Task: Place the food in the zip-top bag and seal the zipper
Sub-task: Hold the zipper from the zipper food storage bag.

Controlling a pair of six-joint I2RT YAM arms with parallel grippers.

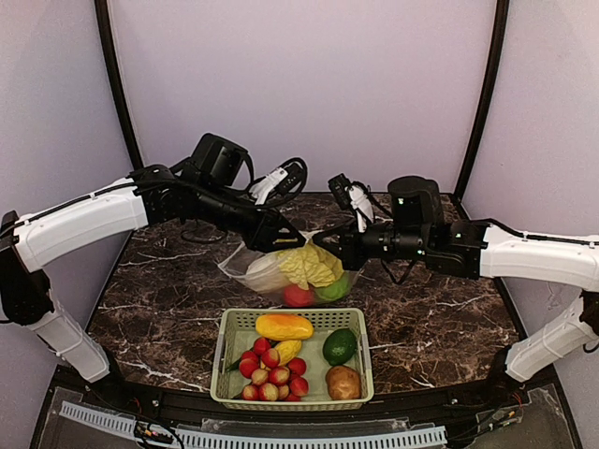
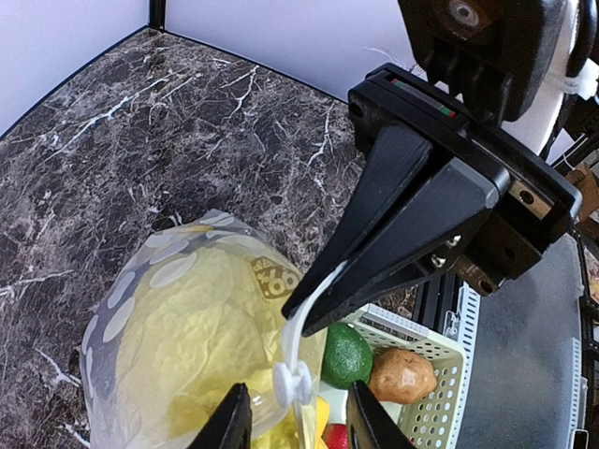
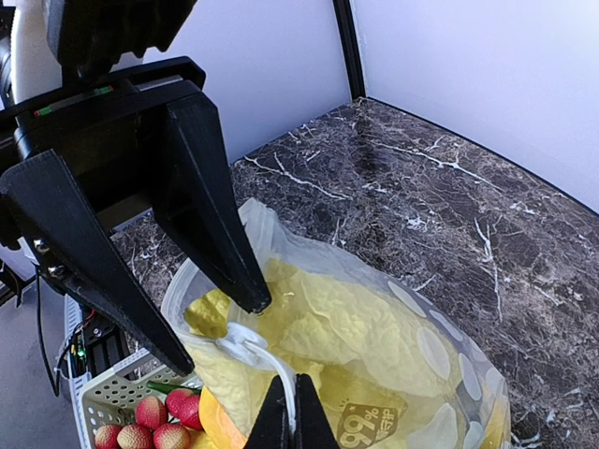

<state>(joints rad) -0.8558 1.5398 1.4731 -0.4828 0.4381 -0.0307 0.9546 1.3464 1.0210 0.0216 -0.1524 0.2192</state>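
Right jaws tight on zipper (image 3: 263, 359)

Shows the zip-top bag (image 1: 245, 269) at the centre of the top view: clear plastic printed with white dots, bulging, mouth turned upward. Holds a pale yellow-green napa cabbage (image 1: 311, 266) filling most of it, with 1 red bell pepper (image 1: 298, 296) and 1 green apple (image 1: 334, 288) pressed against the lower right side. Carries the zipper (image 2: 304, 323) as a thin white strip rising at lower centre of the left wrist view, with a small white slider (image 2: 292, 382) on it.
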